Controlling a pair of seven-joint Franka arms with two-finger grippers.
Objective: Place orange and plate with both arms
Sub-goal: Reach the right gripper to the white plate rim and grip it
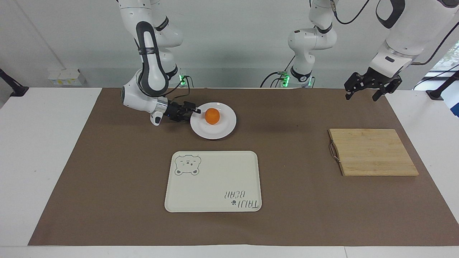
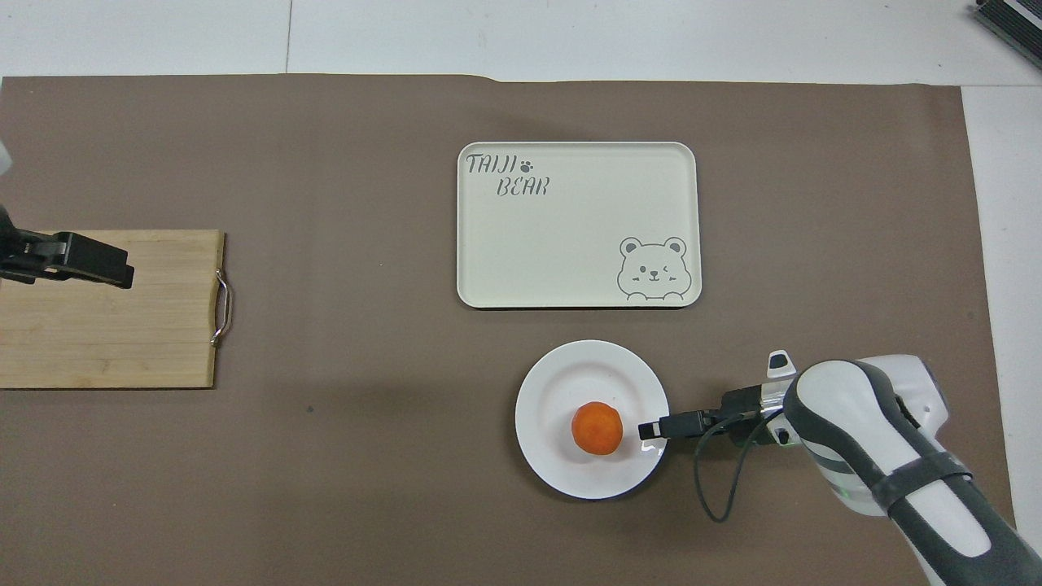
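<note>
The orange (image 1: 212, 116) (image 2: 597, 428) lies on the white plate (image 1: 222, 132) (image 2: 570, 376), which sits on the brown mat on the robots' side of the tray. My right gripper (image 1: 196, 111) (image 2: 649, 428) lies low and slanted down at the plate's rim on the right arm's side, its tip over the rim and a short way from the orange. I cannot make out whether it grips the rim. My left gripper (image 1: 361, 96) (image 2: 114, 271) hangs open and empty in the air over the wooden board.
A cream bear-print tray (image 1: 213, 181) (image 2: 578, 228) lies mid-table, farther from the robots than the plate. A wooden cutting board (image 1: 373, 152) (image 2: 106, 325) with a metal handle lies toward the left arm's end. A brown mat covers the table.
</note>
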